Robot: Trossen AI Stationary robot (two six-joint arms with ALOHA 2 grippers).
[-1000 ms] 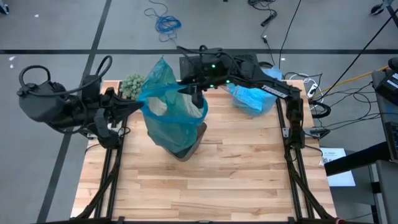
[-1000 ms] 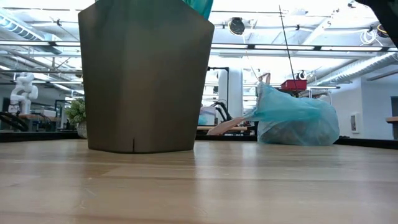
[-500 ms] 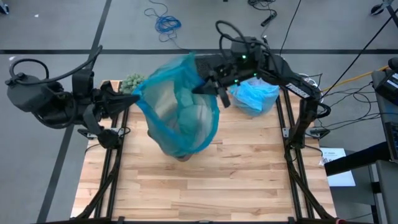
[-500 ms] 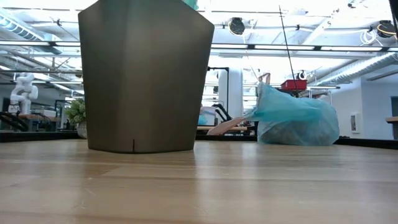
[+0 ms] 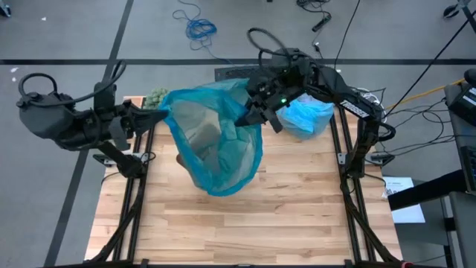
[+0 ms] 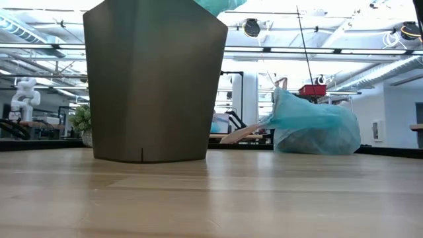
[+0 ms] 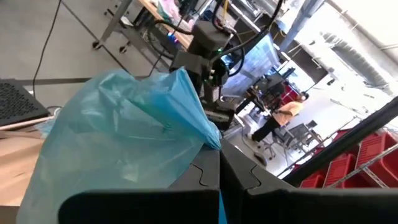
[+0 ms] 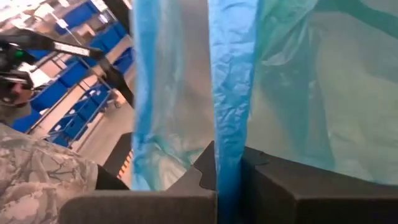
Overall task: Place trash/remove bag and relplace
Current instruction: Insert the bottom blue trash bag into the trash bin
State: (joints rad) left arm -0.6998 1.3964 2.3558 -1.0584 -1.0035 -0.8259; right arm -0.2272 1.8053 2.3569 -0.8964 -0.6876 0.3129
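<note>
- The tall, dark grey-brown plastic bin (image 6: 155, 82) stands upright on the pale wooden table (image 5: 297, 208); every place below is given relative to it.
- Directly above the bin hangs a thin, translucent teal-blue plastic liner (image 5: 216, 141), its mouth stretched wide between the two arms, probably so that it can be lowered over the bin's rim as the fresh lining.
- The left gripper (image 5: 152, 119) sits out beyond the bin's left side, its fingers (image 7: 202, 177) clamped shut on one edge of the liner's rim.
- The right gripper (image 5: 253, 119) is just past the bin's right side, its fingers (image 8: 261, 171) pinched tight on a strip of the opposite rim; the opposing pull seems to be what holds the mouth open.
- A tied, filled, light sky-blue plastic bag (image 5: 303, 117) rests on the table well to the bin's right and farther back, set aside, apparently the removed one.
- A green fuzzy ball-shaped plant (image 5: 157, 98) sits beyond the bin's left rear.
- Any loose trash cannot be seen.
</note>
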